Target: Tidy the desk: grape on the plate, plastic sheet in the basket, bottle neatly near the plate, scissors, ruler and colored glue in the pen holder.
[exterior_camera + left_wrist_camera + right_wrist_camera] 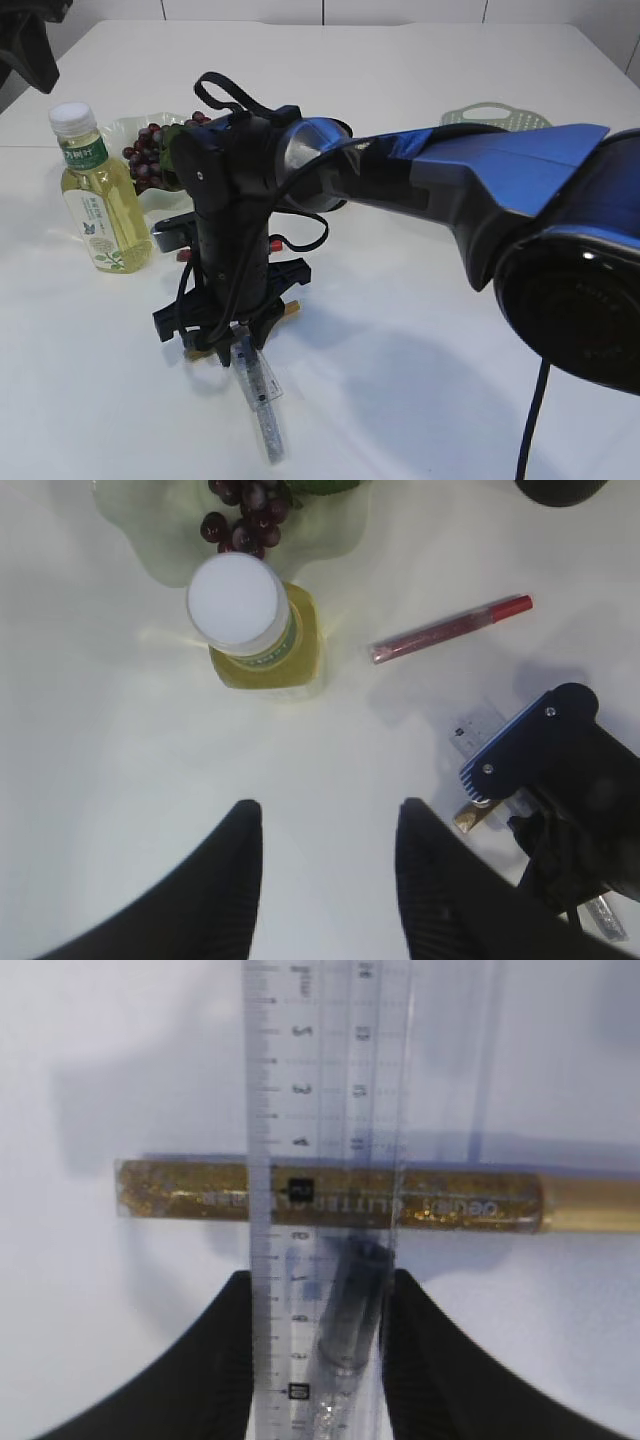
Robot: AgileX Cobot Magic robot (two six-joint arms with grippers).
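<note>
The right gripper (318, 1360) is down over the clear ruler (325, 1110), its jaws standing about half open on either side of the ruler's width; the pads press its edges, so it is closed on it and holding it. A silver glitter glue tube (350, 1320) lies between the jaws with the ruler, and a gold glitter glue tube (330, 1192) lies crosswise near them on the bench (420, 330). The left gripper (325, 875) hovers half open and empty near the bottle (250, 620), which stands just beside the plate (130, 530) with the grape (245, 515) on it; a red glue tube (450, 628) lies apart. The risk is a poor pinch: the thin, slick ruler could bow or pop out of the jaws, the silver tube could be caught alongside it, and lifting could drag or roll the gold tube away.
</note>
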